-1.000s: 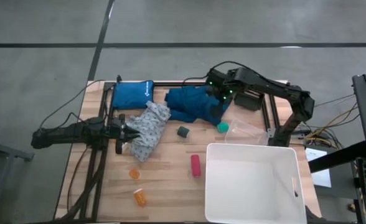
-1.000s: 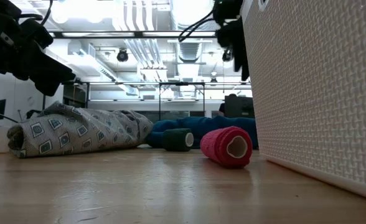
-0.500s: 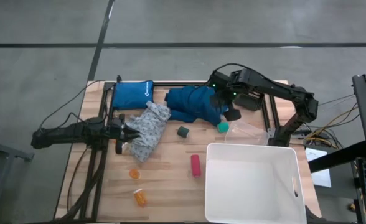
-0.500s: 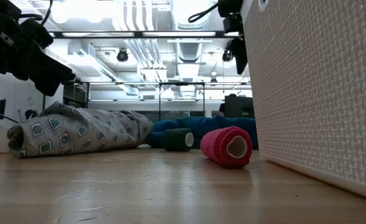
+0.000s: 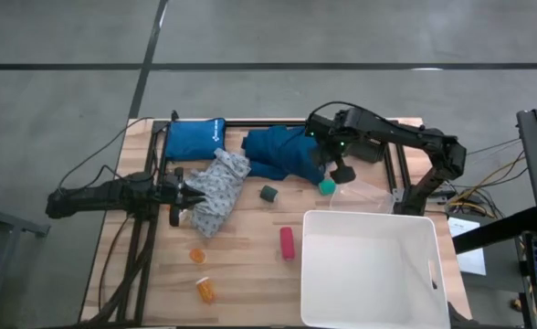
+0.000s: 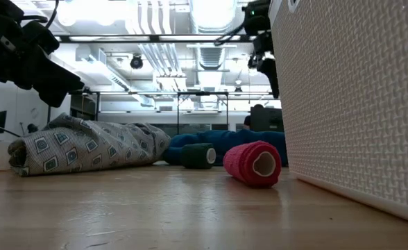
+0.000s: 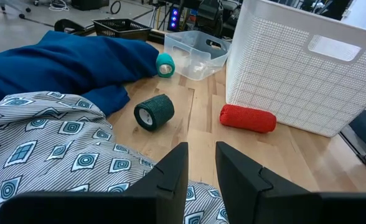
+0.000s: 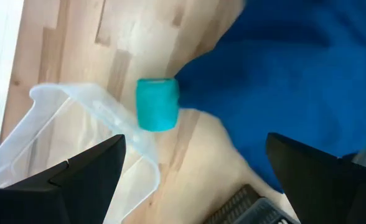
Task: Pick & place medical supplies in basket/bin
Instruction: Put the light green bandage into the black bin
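Observation:
My right gripper [image 5: 332, 166] hangs open, pointing down, over the edge of the dark teal garment [image 5: 282, 153] and just beyond a small teal roll [image 8: 157, 104] that lies on the table; its fingers touch nothing. My left gripper [image 7: 201, 180] waits at the table's left, fingers a little apart, just above the pale patterned garment [image 5: 218, 192]. A dark green roll [image 5: 268, 194], a pink-red roll [image 5: 288, 243] and two orange pill bottles [image 5: 197, 255] [image 5: 205, 290] lie on the wood. The white tub [image 5: 369, 216] stands at the near right.
A clear plastic container [image 5: 360, 194] sits beside the teal roll, between it and the tub. A blue pouch [image 5: 194, 139] lies at the far left. A black frame rail [image 5: 398, 178] runs along the right side behind my right arm. Bare wood shows between the rolls and the bottles.
My right gripper has come down and toward the table's near edge, from above the middle of the dark teal garment to its edge by the teal roll, rolling its wrist on the way. It has stayed open. Nothing on the table has moved.

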Robot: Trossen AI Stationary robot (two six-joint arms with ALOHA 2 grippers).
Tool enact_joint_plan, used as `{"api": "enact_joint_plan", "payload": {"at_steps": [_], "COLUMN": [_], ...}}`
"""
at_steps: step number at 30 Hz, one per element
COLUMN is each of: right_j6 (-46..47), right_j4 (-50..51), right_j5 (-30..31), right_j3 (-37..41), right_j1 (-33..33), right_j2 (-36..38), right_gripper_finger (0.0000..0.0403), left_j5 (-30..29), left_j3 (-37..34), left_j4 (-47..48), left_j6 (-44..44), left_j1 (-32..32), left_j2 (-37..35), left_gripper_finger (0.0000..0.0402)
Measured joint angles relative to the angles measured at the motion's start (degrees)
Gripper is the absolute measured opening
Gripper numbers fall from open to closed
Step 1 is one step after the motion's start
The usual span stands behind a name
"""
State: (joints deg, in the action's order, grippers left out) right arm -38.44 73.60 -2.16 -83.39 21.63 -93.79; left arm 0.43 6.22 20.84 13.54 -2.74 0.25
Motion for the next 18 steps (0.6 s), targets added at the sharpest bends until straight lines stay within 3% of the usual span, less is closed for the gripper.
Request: {"api": "enact_joint_plan", "payload": {"at_steps": [8,18], "right_j6": [-1.09,-2.69], "right_j4": [-2.24,-5.5], "right_j5": [-0.28,-1.19], "right_j3": [4.99,5.43], "right_j1": [0.0,0.13], "right_j2": [0.29,0.42], "right_gripper_finger": [0.0384,0.0384], "left_j5": [0.0,0.02], "left_j3": [0.0,0.0], "left_j4": [0.0,0.0], "left_j6": [0.0,0.0], "left_j1": [0.02,0.0], "left_j2": [0.0,0.0], "left_gripper_finger": [0.0087,0.0087]}}
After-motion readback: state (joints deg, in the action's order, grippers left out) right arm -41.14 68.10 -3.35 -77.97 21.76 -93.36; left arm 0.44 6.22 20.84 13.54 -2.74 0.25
